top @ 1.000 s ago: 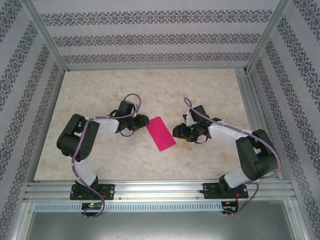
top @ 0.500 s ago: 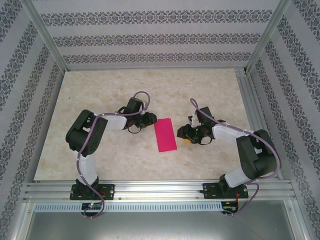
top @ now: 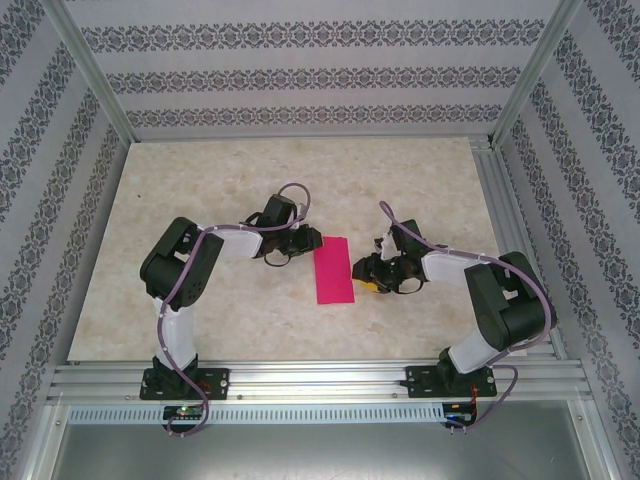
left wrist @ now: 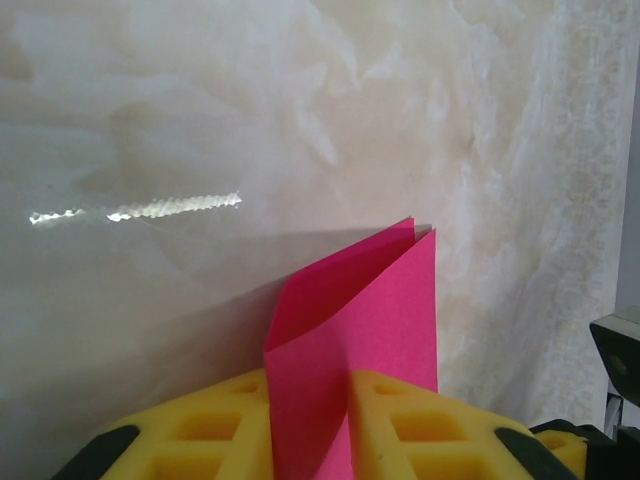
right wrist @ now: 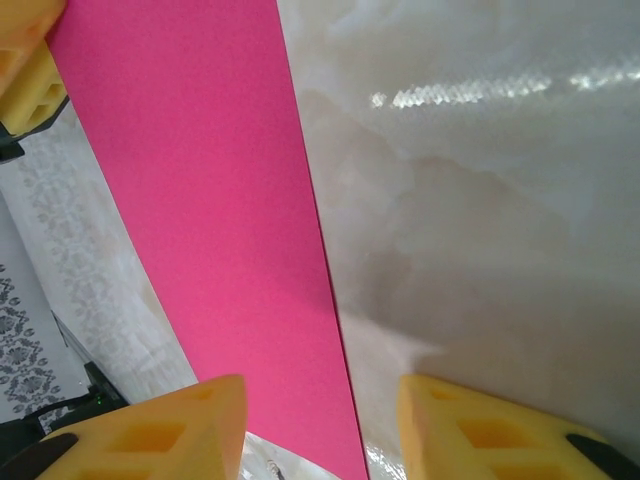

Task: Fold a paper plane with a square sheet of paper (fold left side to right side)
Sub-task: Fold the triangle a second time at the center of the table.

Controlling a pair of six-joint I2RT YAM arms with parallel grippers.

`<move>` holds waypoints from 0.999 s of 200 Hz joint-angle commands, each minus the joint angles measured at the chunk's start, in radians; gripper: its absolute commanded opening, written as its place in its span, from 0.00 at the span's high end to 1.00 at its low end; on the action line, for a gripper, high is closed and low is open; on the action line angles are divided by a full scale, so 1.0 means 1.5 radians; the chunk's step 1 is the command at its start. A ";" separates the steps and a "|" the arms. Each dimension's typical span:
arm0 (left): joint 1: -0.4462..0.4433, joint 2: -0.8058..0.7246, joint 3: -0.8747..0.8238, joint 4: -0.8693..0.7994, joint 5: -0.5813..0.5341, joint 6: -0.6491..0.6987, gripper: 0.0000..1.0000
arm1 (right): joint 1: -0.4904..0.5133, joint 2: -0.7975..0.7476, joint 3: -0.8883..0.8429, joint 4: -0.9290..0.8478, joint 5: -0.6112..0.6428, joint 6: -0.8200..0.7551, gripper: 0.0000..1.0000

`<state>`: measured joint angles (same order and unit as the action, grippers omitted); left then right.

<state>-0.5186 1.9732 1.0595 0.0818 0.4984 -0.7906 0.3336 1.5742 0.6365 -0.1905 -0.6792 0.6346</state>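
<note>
The sheet of paper (top: 333,270) lies mid-table as a narrow magenta-pink rectangle, folded over on itself. My left gripper (top: 314,240) is at its far left corner. In the left wrist view the folded edge (left wrist: 370,310) stands up between the yellow pads (left wrist: 200,430), with my left gripper (left wrist: 310,410) closing on it. My right gripper (top: 362,272) sits at the paper's right edge, low over the table. In the right wrist view my right gripper (right wrist: 320,440) is open, one finger over the paper (right wrist: 220,220) and the other over bare table.
The marble-patterned table (top: 220,180) has patterned walls on three sides. Aluminium posts stand at the back corners. A metal rail (top: 320,378) carrying both arm bases runs along the near edge. A yellow pad of the left gripper (right wrist: 25,60) shows beyond the paper.
My left gripper has moved right to the paper's edge and is closing on it. The paper turned from slanted to nearly straight. The right gripper shifted slightly and narrowed a little.
</note>
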 commanded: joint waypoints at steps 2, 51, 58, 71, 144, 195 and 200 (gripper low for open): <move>-0.006 0.002 0.000 0.028 0.029 0.005 0.81 | 0.002 -0.006 0.004 0.019 -0.010 0.004 0.56; -0.006 -0.026 -0.029 0.146 0.099 0.007 0.98 | -0.038 -0.070 -0.018 0.055 -0.057 -0.035 0.57; -0.007 -0.032 -0.033 0.160 0.115 0.010 0.98 | -0.050 -0.085 -0.027 0.066 -0.065 -0.042 0.56; -0.006 -0.040 -0.040 0.188 0.140 0.014 0.99 | -0.071 -0.107 -0.040 0.089 -0.086 -0.055 0.55; -0.006 -0.067 -0.066 0.270 0.209 0.006 1.00 | -0.123 -0.054 -0.028 0.231 -0.164 -0.066 0.50; -0.008 -0.067 -0.068 0.273 0.210 0.002 1.00 | -0.122 0.002 -0.002 0.243 -0.169 -0.070 0.50; -0.008 -0.067 -0.068 0.274 0.210 0.001 1.00 | -0.121 0.008 -0.001 0.245 -0.170 -0.069 0.50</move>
<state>-0.5194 1.8980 0.9642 0.4313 0.7895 -0.7918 0.1543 1.5494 0.6041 0.1112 -0.8974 0.5499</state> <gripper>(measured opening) 0.066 0.503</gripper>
